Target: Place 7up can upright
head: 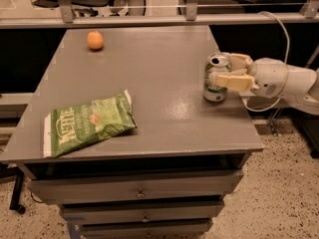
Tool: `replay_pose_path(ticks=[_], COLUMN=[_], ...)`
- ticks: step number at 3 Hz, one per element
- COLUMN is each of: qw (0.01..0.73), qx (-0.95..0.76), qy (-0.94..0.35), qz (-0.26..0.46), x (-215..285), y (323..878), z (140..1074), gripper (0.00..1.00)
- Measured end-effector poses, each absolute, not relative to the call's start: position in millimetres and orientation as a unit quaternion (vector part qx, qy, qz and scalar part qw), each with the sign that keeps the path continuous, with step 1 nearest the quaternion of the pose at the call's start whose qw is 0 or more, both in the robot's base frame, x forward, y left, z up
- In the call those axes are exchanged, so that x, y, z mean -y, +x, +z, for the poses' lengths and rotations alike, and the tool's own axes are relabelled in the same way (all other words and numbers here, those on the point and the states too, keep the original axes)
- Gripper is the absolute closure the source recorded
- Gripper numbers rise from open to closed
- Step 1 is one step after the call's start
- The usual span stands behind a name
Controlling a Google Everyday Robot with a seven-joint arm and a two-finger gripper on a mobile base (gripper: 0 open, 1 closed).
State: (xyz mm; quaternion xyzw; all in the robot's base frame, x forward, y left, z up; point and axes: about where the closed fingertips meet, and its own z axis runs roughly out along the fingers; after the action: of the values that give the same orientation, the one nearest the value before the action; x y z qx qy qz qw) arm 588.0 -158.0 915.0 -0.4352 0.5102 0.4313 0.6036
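Note:
The 7up can (pixel 214 83) stands upright near the right edge of the grey table (pixel 149 83), silver top up, with its base at the tabletop. My gripper (pixel 222 68) reaches in from the right on a white arm (pixel 284 81). Its cream fingers (pixel 232 80) flank the can, one across its front right side and one behind its top, and it is opening around the can.
A green chip bag (pixel 87 123) lies flat at the front left of the table. An orange (pixel 95 40) sits at the back left. A metal rail (pixel 149 20) runs behind the table. Drawers (pixel 139 190) are below the top. A cable (pixel 284 34) loops behind the arm.

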Motion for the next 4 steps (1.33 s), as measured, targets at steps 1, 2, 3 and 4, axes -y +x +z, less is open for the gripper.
replay_pose_path(ticks=[1, 2, 3, 4], qw=[0.592, 0.577, 0.563, 0.538], qx=[-0.52, -0.534, -0.552, -0.581], qy=[-0.436, -0.434, -0.437, -0.467], qz=[0.435, 0.441, 0.433, 0.394], x=[166, 170, 181, 206], y=[571, 558, 549, 549], z=[908, 899, 895, 902], gripper=[0.12, 0.0, 0.0, 0.0])
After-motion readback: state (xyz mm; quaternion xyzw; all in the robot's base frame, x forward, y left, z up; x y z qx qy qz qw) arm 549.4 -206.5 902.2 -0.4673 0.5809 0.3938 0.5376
